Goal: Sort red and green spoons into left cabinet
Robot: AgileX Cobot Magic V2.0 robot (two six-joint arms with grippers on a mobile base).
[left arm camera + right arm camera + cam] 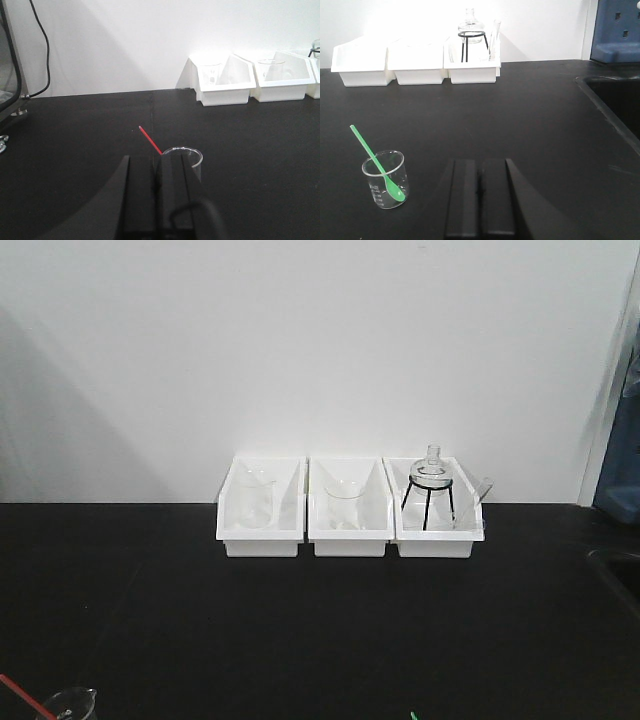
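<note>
The red spoon (149, 139) stands tilted in a clear glass beaker (194, 159) on the black table; only its handle shows. My left gripper (153, 158) is shut and empty, just in front of that beaker and covering most of it. The red handle (22, 694) and the beaker rim (68, 703) also show at the bottom left of the front view. The green spoon (376, 161) leans in a second small beaker (384, 179), bowl down. My right gripper (480, 163) is shut and empty, to the right of that beaker and apart from it. The left cabinet is partly in view.
Three white bins (260, 536) stand in a row against the back wall, holding glass beakers and a flask on a black tripod (431, 490). A sink edge (607, 107) lies at the right. A dark framed unit with a cable (10, 65) stands at the far left.
</note>
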